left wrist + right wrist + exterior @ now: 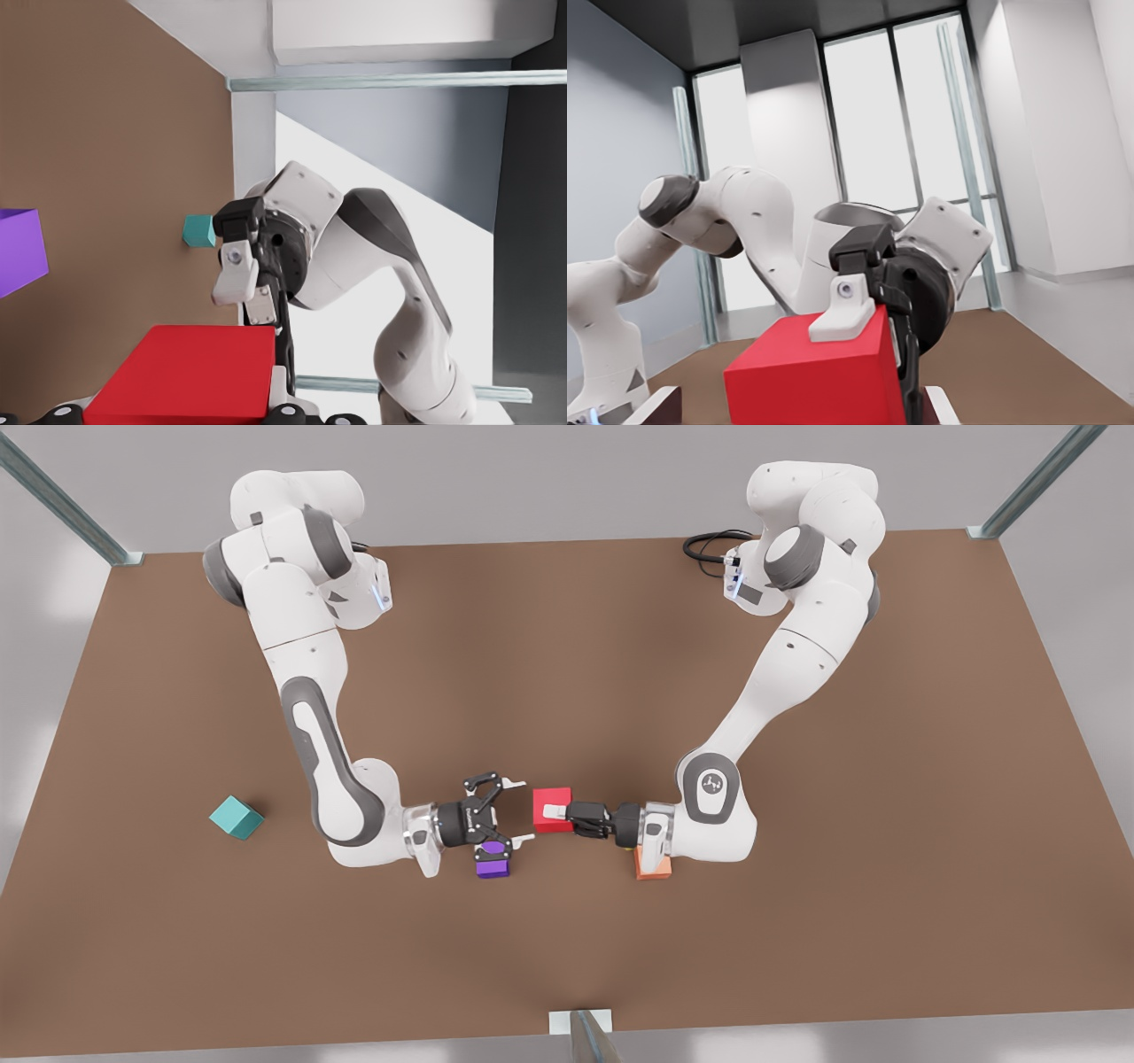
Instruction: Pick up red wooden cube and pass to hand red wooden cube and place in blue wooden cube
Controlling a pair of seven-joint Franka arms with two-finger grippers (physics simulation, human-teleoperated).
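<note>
The red wooden cube (551, 801) hangs above the table's middle, and my left gripper (555, 812), on the arm at the front view's right, is shut on it. The left wrist view has that cube (190, 372) close up. Facing it from the front view's left, my right gripper (522, 811) is open, its fingertips level with the cube's near face. In the right wrist view, the left gripper's white finger (843, 317) presses on the cube (806, 385). The blue wooden cube (236, 817), teal, rests on the table far at the front view's left (199, 231).
A purple cube (493, 864) lies on the table just below the right gripper. A peach-orange cube (653, 866) sits under the left arm's wrist. The brown table (797, 921) has metal posts at its corners and one at the front edge (585, 1032).
</note>
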